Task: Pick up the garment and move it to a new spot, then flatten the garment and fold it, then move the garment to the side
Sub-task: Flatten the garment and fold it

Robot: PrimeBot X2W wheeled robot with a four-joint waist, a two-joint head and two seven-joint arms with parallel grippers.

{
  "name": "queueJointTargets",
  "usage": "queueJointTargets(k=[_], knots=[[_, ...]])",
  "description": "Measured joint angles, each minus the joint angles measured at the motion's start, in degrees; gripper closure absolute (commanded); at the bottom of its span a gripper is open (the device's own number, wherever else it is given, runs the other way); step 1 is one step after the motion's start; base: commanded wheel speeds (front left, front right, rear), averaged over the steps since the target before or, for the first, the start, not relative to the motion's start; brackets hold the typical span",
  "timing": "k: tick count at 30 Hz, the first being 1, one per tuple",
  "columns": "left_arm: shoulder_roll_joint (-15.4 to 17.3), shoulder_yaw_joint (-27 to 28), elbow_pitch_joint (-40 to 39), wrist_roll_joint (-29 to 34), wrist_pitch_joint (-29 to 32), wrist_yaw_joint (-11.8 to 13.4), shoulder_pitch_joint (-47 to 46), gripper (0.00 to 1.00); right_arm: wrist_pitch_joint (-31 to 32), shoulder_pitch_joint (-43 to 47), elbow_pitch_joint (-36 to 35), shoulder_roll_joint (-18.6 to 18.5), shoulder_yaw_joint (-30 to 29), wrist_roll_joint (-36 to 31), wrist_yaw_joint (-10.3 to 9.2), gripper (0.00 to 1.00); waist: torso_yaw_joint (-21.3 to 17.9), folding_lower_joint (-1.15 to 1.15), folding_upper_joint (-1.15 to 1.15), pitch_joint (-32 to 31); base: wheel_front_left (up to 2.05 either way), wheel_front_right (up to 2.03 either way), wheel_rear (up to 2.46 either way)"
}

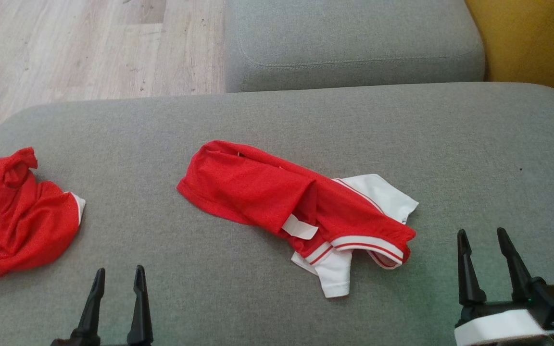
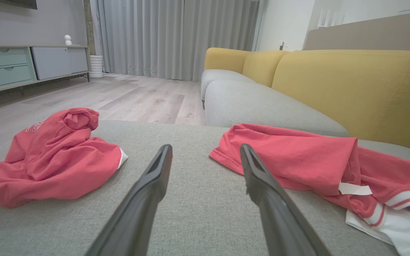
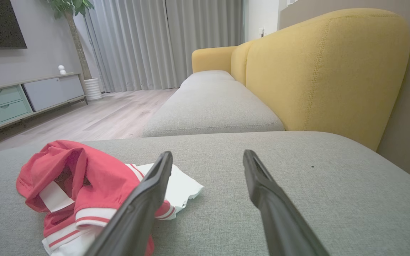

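Both left fingers [image 1: 139,302] and right fingers [image 1: 466,269] stand wide, empty; the limp, light garment [image 1: 253,192] should suit pinching at its hem.

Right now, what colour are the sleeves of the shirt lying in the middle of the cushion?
White sleeves on a red shirt; clearest in the head view.

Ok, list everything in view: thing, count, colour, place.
red-and-white garment: one, crumpled, middle of the near cushion
red garment: one, bunched, cushion's left edge
near cushion: one, grey, in front of the robot
far cushion: one, grey, beyond it
backrest: yellow, far right
floor: pale wood, far left
curtains: grey, across the room
sideboard: one, green and grey, by the wall
left gripper: one, dark, open, lower left
right gripper: one, dark, open, lower right
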Motion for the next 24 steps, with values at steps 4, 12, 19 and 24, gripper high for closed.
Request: queueJointTargets(k=[4,12,19,24], knots=[[-0.01,-0.1,0.16,-0.6,0.0,0.02,0.0,0.0,0.0,-0.01,0.07,0.0,0.2,0.0,0.0,0.0,0.03,0.0,0.0,-0.07,0.0,0.0,0.0],[-0.01,-0.16,0.16,-0.62,0.0,0.11,0.0,0.0,0.0,-0.02,0.21,0.0,0.59,0.1,0.0,0.0,-0.39,0.0,0.0,-0.06,0.0,0.0,0.0],[-0.02,-0.26,0.14,-1.14,0.0,0.54,-0.01,0.0,0.0,-0.04,0.2,0.0,0.92,0.49,0.0,0.0,-0.7,0.0,0.0,0.12,0.0,0.0,0.0],[-0.01,-3.1,0.78,-0.89,0.0,0.44,-0.62,0.0,0.0,-0.27,-0.1,0.0,1.52,0.49,0.0,0.0,-1.56,0.0,0.0,0.55,0.0,0.0,0.0]])
